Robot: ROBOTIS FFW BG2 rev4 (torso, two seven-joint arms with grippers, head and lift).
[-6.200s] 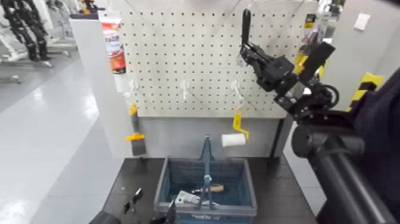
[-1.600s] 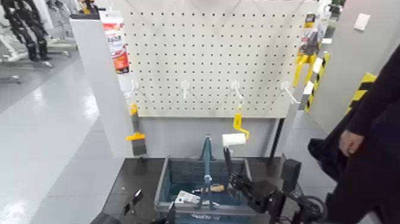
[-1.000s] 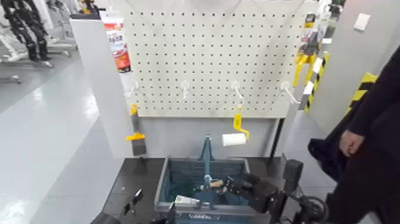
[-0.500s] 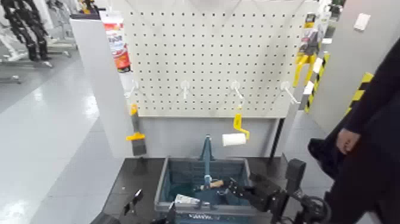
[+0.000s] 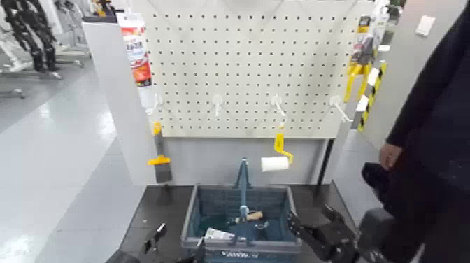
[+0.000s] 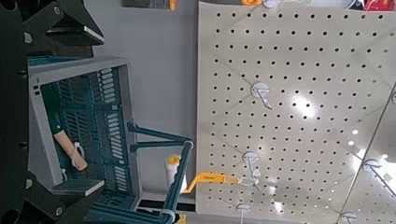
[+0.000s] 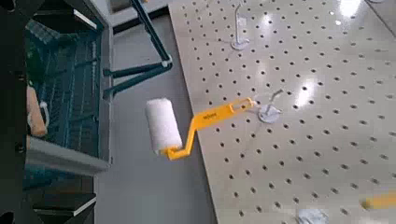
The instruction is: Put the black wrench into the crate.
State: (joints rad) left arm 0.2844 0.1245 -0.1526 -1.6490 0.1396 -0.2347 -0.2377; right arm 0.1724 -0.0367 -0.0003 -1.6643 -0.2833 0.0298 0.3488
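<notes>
Head view: the crate (image 5: 294, 222) stands on the black table (image 5: 155, 206), between its left and right edges. The black wrench (image 5: 261, 226) is inside, toward the crate's right side, its pale-edged head near a wooden handle (image 5: 252, 217); the rest is hard to make out. The right end effector (image 5: 310, 217) is released, just outside the crate's right rim. The left end effector (image 5: 177, 245) waits empty by the crate's front left corner.

Left wrist view: this end effector's fingers stand apart.

Right wrist view: its fingers are spread with nothing between; a white paint roller (image 7: 162, 126) hangs beyond.
</notes>
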